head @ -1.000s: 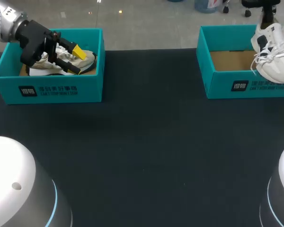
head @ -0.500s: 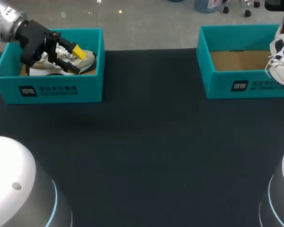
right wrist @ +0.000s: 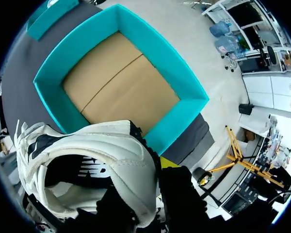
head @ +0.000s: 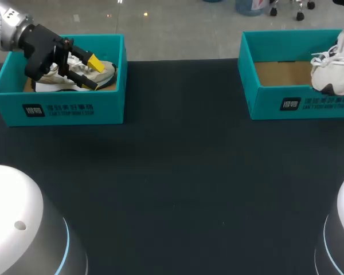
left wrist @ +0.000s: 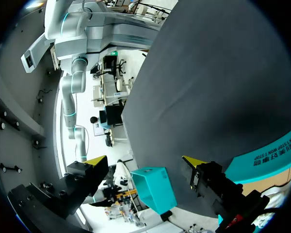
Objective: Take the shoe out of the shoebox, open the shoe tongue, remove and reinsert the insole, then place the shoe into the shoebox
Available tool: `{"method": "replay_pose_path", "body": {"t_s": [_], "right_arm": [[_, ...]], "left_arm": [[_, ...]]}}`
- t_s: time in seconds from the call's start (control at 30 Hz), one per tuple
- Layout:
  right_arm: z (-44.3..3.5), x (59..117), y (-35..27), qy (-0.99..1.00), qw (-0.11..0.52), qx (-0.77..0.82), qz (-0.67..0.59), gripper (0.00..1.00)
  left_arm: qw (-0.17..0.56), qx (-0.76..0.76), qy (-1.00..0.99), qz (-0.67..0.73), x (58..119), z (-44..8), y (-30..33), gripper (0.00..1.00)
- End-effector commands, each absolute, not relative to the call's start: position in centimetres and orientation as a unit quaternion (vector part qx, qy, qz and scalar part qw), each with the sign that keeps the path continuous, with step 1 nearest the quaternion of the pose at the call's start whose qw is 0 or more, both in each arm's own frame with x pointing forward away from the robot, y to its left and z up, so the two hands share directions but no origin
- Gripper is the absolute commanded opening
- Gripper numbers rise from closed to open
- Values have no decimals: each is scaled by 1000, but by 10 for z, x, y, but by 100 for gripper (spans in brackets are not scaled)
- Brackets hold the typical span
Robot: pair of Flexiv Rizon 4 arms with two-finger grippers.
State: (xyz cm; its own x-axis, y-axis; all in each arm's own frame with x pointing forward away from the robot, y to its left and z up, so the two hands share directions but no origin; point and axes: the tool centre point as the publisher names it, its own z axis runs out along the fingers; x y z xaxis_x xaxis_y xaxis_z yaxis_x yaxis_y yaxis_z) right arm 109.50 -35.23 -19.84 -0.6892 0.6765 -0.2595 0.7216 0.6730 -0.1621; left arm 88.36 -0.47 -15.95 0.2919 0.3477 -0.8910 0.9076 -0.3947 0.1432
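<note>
The right claw (right wrist: 148, 187) is clamped on the white shoe (head: 334, 73) at its collar, one finger inside and one outside. It holds the shoe raised at the right end of the right box (head: 269, 86) (cardboard floor bare), laces dangling. The left claw (head: 90, 73) hovers above the left box (head: 110, 109), over a beige shoe (head: 56, 86) there — fingers apart, gripping nothing.

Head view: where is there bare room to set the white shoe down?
Bare: the dark table between and before the left shoebox and right shoebox, and the right shoebox's cardboard floor, beside the white shoe in the right pincer. Crowded: the left shoebox, holding a second shoe, the left pincer above it.
</note>
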Motion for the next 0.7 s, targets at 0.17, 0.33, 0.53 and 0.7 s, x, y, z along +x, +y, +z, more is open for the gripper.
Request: {"method": "replay_pose_path", "body": {"t_s": [0.17, 0.33, 0.53, 0.7], "right_arm": [[-199, 1106, -349, 781, 54, 615, -99, 0], [-201, 1104, -353, 719, 77, 685, -91, 0], [-201, 1100, -349, 705, 105, 693, -112, 0], [-201, 1100, -349, 705, 105, 693, -112, 0]], "left_arm": [[340, 729, 431, -409, 884, -159, -4, 100], [340, 729, 431, -409, 884, -159, -4, 100], [340, 729, 431, -409, 884, -159, -4, 100], [340, 729, 431, -409, 884, -159, -4, 100]]}}
